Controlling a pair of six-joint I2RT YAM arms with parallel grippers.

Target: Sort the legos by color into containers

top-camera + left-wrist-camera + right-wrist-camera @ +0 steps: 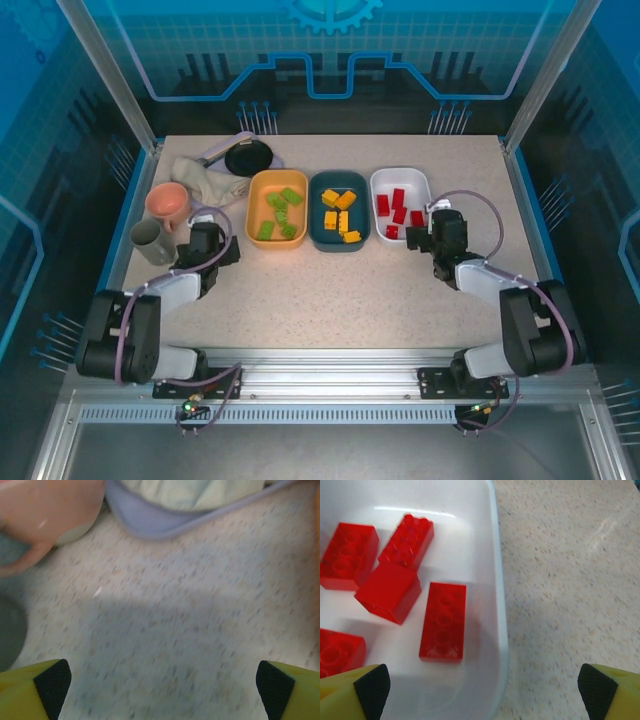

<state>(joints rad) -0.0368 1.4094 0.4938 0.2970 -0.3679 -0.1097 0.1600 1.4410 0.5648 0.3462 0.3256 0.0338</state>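
Note:
Three trays stand in a row at mid-table. The orange-yellow tray (256,192) holds several green legos (278,214). The dark teal tray (320,235) holds yellow-orange legos (340,212). The white tray (418,186) (496,580) holds red legos (397,208) (443,622). My right gripper (425,240) (482,692) hangs open over the white tray's near right edge, nothing between its fingers. My left gripper (208,248) (162,690) is open over bare table left of the orange-yellow tray, holding nothing.
A pink cup (168,202) (35,520) and a grey cup (150,240) stand at the left edge. A crumpled cloth (208,182) (195,500) and a small black pan (248,157) lie behind the left gripper. Bare tabletop (330,300) spreads in front of the trays.

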